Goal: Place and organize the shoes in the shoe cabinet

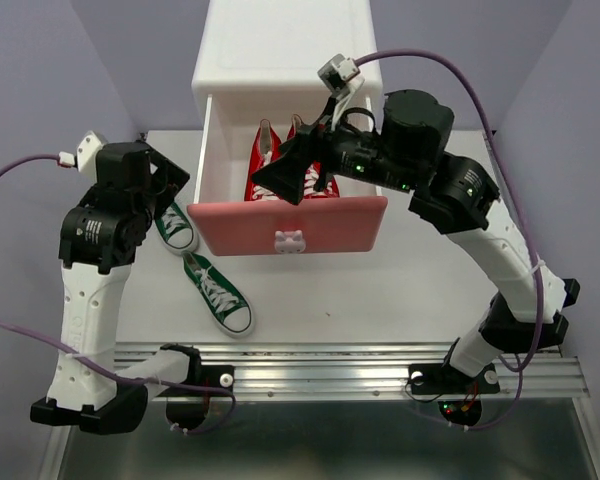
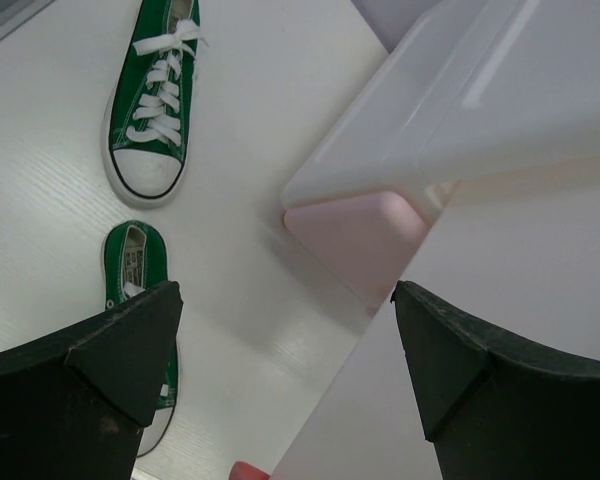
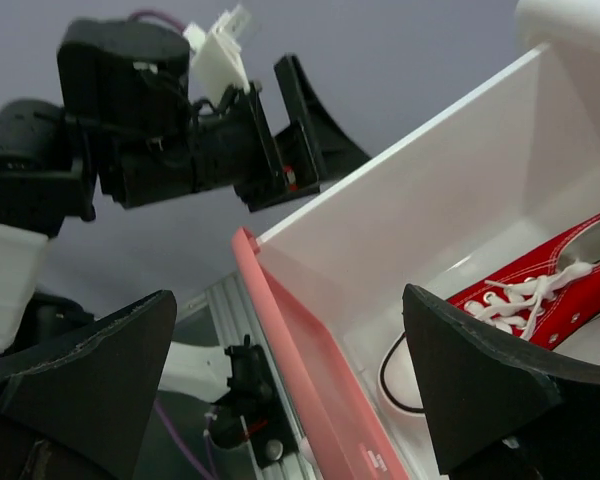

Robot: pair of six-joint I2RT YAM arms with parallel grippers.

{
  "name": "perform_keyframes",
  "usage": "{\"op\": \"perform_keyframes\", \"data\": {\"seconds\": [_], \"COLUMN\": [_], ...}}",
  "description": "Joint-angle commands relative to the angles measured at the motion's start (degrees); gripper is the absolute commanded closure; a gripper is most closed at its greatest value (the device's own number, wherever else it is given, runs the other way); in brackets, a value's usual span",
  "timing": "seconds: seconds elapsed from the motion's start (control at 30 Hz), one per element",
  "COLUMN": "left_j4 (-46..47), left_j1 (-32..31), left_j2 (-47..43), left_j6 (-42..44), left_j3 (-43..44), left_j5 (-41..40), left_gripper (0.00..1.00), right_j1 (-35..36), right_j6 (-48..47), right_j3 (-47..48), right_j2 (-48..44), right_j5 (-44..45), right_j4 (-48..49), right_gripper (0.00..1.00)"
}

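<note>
Readable text, all three views: none.
One printed mark found is a dark patch on the pale insole of one green sneaker (image 2: 133, 256), which lies near the left edge of the tabletop (image 2: 40, 200) and shows in the left wrist view. Its characters are too small and blurred to read, so no brand, number or sign is recorded.

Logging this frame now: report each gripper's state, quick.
Left gripper: open, holding nothing, above the table beside the green shoes.
Right gripper: open, holding nothing, over the open drawer with the red shoes.
</note>
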Motion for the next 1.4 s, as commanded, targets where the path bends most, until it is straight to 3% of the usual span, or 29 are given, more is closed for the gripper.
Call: {"op": "perform_keyframes", "data": {"seconds": [0.0, 0.23, 0.43, 0.6, 0.83, 1.13, 1.37], "left_j4": [2.7, 3.3, 6.1, 10.0, 17.3, 24.1, 22.9], "left_j1": [3.5, 11.2, 15.7, 16.1, 16.2, 15.9, 12.3], "left_j2": [1.8, 7.8, 11.5, 13.8, 16.9, 22.4, 26.8], "left_j6": [5.5, 10.6, 11.0, 10.9, 10.6, 11.9, 15.4], "left_j3": [6.7, 17.6, 26.1, 31.4, 36.4, 37.4, 39.0], "left_j5": [0.8, 7.3, 12.0, 14.2, 19.9, 32.4, 35.0], "left_gripper": [0.01, 0.01, 0.01, 0.01, 0.01, 0.01, 0.01], "right_j1": [1.8, 7.5, 14.6, 21.7, 23.5, 24.2, 24.7], "right_j6": [-4.1, -6.2, -10.9, -14.7, -15.9, -18.0, -10.5], "right_j3": [3.1, -2.2, 0.5, 2.3, -0.3, -10.5, -14.8], "right_j2": [0.0, -3.6, -2.0, 0.3, 1.1, -2.0, -3.1], "right_j5": [-5.9, -1.9, 4.6, 7.7, 8.9, 23.3, 29.3], "right_j4": [-5.0, -8.1, -14.9, -19.1, -22.9, -20.1, -20.8], "right_gripper": [0.0, 0.0, 0.0, 0.0, 0.0, 0.0, 0.0]}}
